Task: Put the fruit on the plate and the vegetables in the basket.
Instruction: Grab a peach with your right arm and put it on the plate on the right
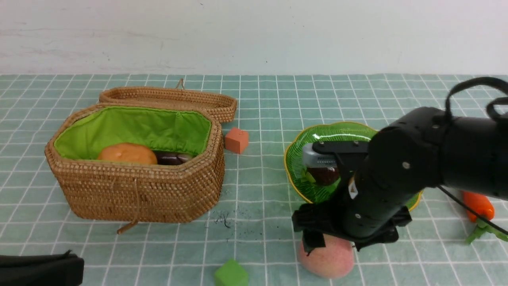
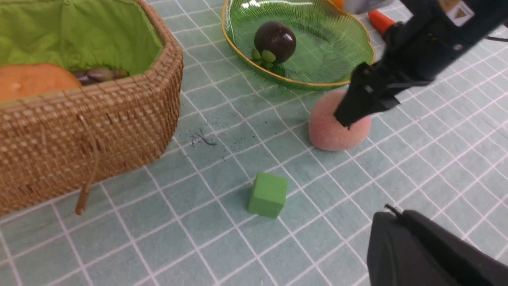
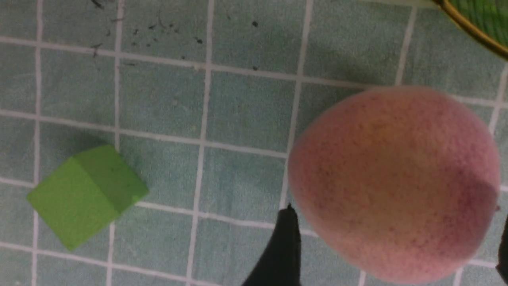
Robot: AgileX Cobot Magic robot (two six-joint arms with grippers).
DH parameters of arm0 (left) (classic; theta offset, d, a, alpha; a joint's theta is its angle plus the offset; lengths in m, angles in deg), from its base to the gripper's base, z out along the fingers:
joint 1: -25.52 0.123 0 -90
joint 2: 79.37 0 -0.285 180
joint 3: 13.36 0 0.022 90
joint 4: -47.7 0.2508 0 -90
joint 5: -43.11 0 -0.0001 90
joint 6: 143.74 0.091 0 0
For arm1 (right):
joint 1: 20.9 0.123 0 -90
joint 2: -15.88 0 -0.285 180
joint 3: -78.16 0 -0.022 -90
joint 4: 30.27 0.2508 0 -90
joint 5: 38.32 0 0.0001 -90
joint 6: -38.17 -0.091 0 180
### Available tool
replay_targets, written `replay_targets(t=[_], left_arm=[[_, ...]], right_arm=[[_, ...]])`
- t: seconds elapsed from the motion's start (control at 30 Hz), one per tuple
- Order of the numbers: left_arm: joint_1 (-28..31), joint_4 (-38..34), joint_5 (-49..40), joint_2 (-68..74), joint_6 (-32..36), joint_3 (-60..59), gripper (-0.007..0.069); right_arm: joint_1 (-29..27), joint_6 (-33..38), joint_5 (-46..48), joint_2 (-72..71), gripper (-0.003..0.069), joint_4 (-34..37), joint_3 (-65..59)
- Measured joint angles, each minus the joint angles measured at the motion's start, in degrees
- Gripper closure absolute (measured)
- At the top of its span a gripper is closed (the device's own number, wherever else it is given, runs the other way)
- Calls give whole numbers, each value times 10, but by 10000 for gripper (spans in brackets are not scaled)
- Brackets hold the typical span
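Note:
The fuzzy pink peach [image 1: 326, 260] lies on the cloth just in front of the green glass plate [image 1: 295, 149]. My right gripper [image 1: 337, 243] is lowered over it and open, one finger on each side with gaps showing around the peach [image 3: 393, 178]. A dark purple mangosteen [image 2: 275, 37] rests on the plate [image 2: 341, 39]. The wicker basket [image 1: 139, 186] stands open at the left, with a tan-orange potato [image 1: 127, 154] and a dark eggplant [image 1: 171, 159] inside. An orange carrot [image 1: 478, 204] lies to the right of the plate. My left gripper [image 2: 391, 210] is shut and empty, raised at the near left.
A green cube [image 1: 231, 274] sits on the cloth near the front edge, left of the peach. A salmon cube [image 1: 237, 140] stands between basket and plate. The basket's lid [image 1: 170, 97] lies open behind it. Dark specks [image 1: 224, 218] mark the cloth.

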Motion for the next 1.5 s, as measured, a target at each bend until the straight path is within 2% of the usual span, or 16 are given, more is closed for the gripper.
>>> replay_targets(t=[0.57, 0.8, 0.93, 1.27, 1.33, 1.43, 1.47, 1.5], left_arm=[[0, -5, -32, 0, 0, 0, 638], [0, -10, -32, 0, 0, 0, 638], [0, -12, -32, 0, 0, 0, 638], [0, -16, -32, 0, 0, 0, 638], [0, -21, -32, 0, 0, 0, 638], [0, -21, -21, 0, 2, 0, 638], [0, -21, -12, 0, 5, 0, 638], [0, -21, -4, 0, 8, 0, 638]], right_arm=[[-2, -4, -13, 34, 5, 0, 10], [-6, -5, -24, 43, 73, 4, 11], [-6, -4, -24, 43, 78, 4, 11], [-7, 48, -8, 30, 84, 6, 13], [-8, 50, 1, 16, 120, 3, 18], [-25, 52, 15, -37, 489, -8, 39], [-41, 53, 16, -52, 573, -12, 44], [-62, 53, 16, -64, 615, -15, 47]])
